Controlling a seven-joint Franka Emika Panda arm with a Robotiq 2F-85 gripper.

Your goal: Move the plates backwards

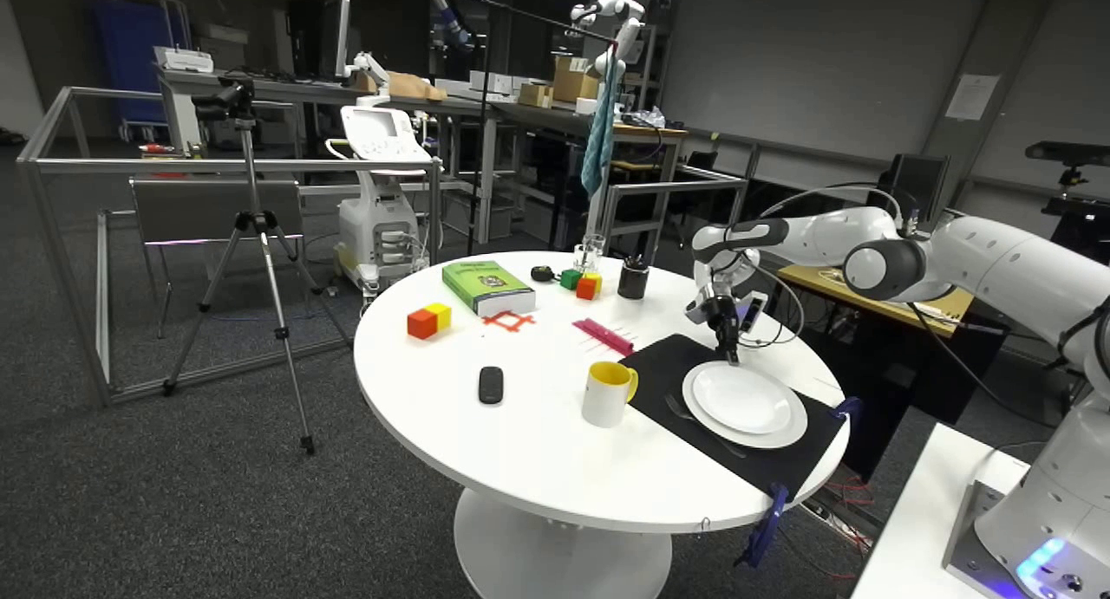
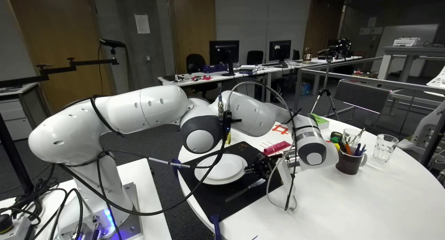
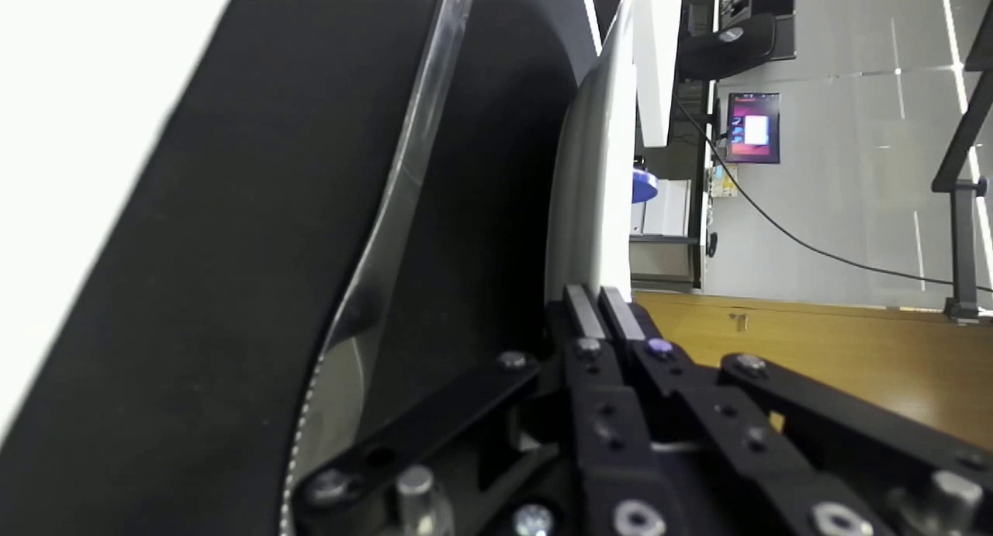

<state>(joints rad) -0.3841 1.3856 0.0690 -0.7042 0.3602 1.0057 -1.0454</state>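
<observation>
Round white tabletop (image 1: 529,447), black mat (image 1: 666,363), stacked plates (image 1: 744,400), end effector (image 1: 732,357) clamped right on their rim, twelve o'clock in an exterior view, mug (image 1: 603,400) out at nine

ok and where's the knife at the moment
In an exterior view, the knife lies on the black mat, between the plates and the mat's lower-right edge. In the wrist view it runs left of the fingers.

Round table (image 1: 533,439): one. Plates (image 1: 744,399): two visible. Mat (image 1: 772,471): one. Fork (image 1: 682,409): one. Knife (image 3: 384,249): one. Mugs (image 1: 602,398): two. Glasses (image 2: 385,148): two. Book (image 1: 489,288): one. Clamps (image 1: 767,526): two. Blocks (image 1: 422,324): five; two left, three far.
</observation>
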